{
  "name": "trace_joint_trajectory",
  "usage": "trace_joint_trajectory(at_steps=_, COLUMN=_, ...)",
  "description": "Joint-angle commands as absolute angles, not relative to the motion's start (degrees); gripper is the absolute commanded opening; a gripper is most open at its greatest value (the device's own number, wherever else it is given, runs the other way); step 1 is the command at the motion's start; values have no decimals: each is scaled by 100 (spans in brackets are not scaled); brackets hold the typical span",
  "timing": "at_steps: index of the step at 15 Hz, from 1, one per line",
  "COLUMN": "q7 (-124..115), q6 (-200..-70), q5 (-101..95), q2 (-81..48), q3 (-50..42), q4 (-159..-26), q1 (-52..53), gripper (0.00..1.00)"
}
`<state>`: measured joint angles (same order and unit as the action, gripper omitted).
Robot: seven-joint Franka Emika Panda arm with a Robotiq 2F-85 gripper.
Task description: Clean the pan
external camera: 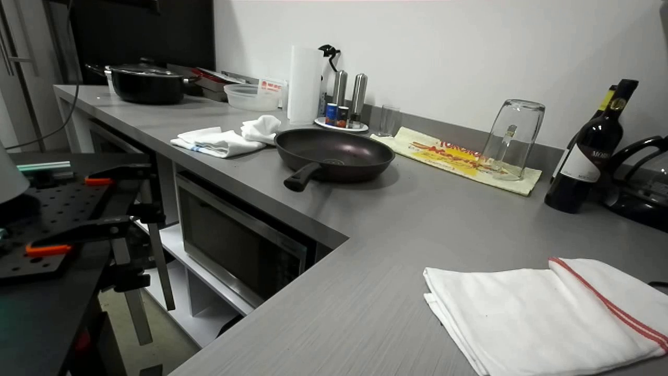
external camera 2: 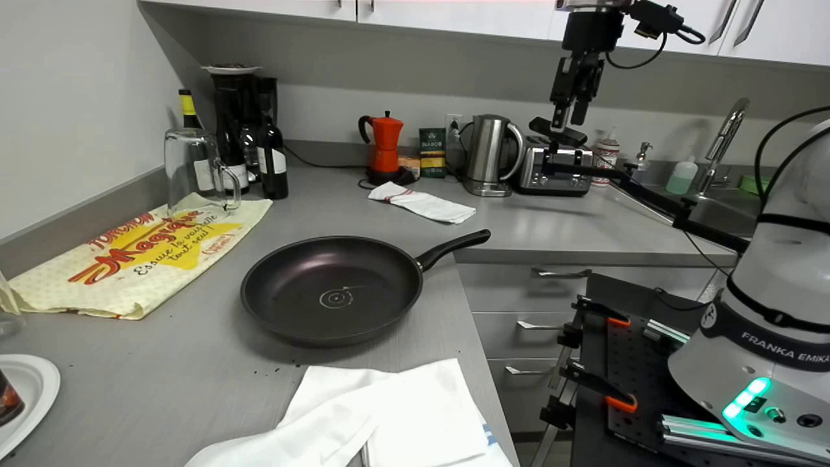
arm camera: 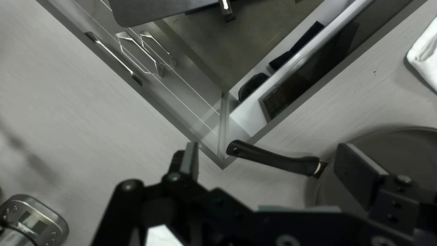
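Gripper [external camera 2: 568,120], parted and empty, above the desk [external camera 2: 162,370]; pan [external camera 2: 336,285] beside the front edge, near the inner corner. Unheld, it could slide over that edge under wiping pressure.

A glass jug [external camera: 514,136] stands on a yellow towel [external camera 2: 84,275] by the wall, with wine bottles [external camera: 587,156] and a coffee maker [external camera: 652,175] near it. Along the back in an exterior view come a red moka pot [external camera 2: 386,144] beside a green packet [external camera 2: 432,143], then a kettle [external camera 2: 485,155] just beside a toaster [external camera 2: 545,181], then soap bottles [external camera 2: 682,176] near the tap [external camera 2: 723,139]. Small shakers [external camera: 332,114] stand on a white plate [external camera: 322,124] by steel mills [external camera: 359,94], next to a paper roll [external camera: 305,86]. A plastic tub [external camera: 242,99] sits between the roll and a lidded pot [external camera: 147,87]; a microwave [external camera: 240,227] is below the counter [external camera: 391,308].
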<state>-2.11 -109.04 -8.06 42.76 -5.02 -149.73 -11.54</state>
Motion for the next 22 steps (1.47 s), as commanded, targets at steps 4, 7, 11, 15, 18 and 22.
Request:
trace_joint_trajectory(at_steps=4, q7=-62, q6=-10921, q5=-918, q2=4042, q3=-601, q4=-14719, q1=-1091, gripper=100)
trace_joint_trajectory(at_steps=7, q7=287, q6=-10965, q5=-986, q2=3617, q3=-652, q4=-14324, q1=-963, gripper=100)
trace_joint_trajectory(at_steps=11, q7=710, q6=-10955, q5=-1012, q2=2883, q3=-561, q4=-13748, q1=-692, gripper=100)
trace_joint_trajectory(at_steps=15, q7=921, q6=-10842, q5=-973, q2=2145, q3=-299, q4=-13247, q1=-277, gripper=100)
trace_joint_trajectory(at_steps=18, q7=1007, q6=-10783, q5=-1047, q2=1452, q3=-27, q4=-12811, q1=14, gripper=100)
trace_joint_trajectory(at_steps=22, q7=1030, q6=-10684, q5=-1282, q2=384, q3=417, q4=-12141, q1=366, gripper=100)
